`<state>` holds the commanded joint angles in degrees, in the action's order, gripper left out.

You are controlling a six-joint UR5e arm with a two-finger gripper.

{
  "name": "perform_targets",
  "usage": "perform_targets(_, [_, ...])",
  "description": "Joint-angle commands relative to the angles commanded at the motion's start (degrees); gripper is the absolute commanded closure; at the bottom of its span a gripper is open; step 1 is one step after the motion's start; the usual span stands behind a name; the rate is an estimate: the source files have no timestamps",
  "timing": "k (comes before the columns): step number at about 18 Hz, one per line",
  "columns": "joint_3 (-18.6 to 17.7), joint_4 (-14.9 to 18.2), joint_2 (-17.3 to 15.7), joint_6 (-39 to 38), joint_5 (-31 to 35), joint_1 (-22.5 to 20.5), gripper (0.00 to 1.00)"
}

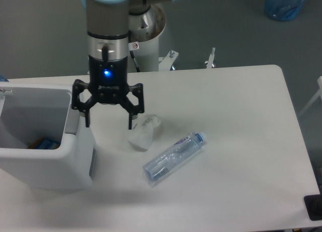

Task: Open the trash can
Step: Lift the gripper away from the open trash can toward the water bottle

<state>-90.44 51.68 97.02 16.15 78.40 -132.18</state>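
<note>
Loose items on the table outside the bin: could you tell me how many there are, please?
2. A crumpled wrapper lies just right of the bin, below the tool. A bottle lies on its side further right. Something also sits inside the bin, mostly hidden.

I'm looking into a robot lab: my arm's pedestal [146, 35] stands bolted behind a plain white table [241, 116] on grey industrial flooring [226, 25].

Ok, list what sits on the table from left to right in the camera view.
Large white boxy plastic trash can, open → open black two-finger gripper above the table → crumpled clear plastic wrapper → clear plastic bottle lying on its side.
</note>
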Motion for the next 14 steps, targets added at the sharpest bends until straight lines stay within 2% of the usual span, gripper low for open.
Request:
perform_targets(4, [-1.0, 0.2, 3.0, 11.0, 1.8, -4.1, 0.00])
perform_targets(6, [-2.1, -0.3, 4.3, 13.2, 1.8, -7.5, 0.00])
perform_targets(9, [-2.1, -0.2, 5.7, 18.2, 1.9, -9.8, 0.00])
perform_targets(11, [-1.6, -0.1, 8.5, 19.8, 2.8, -10.8, 0.00])
perform_targets(14, [-0.3, -0.4, 12.7, 21.5, 10.1, -13.5, 0.00])
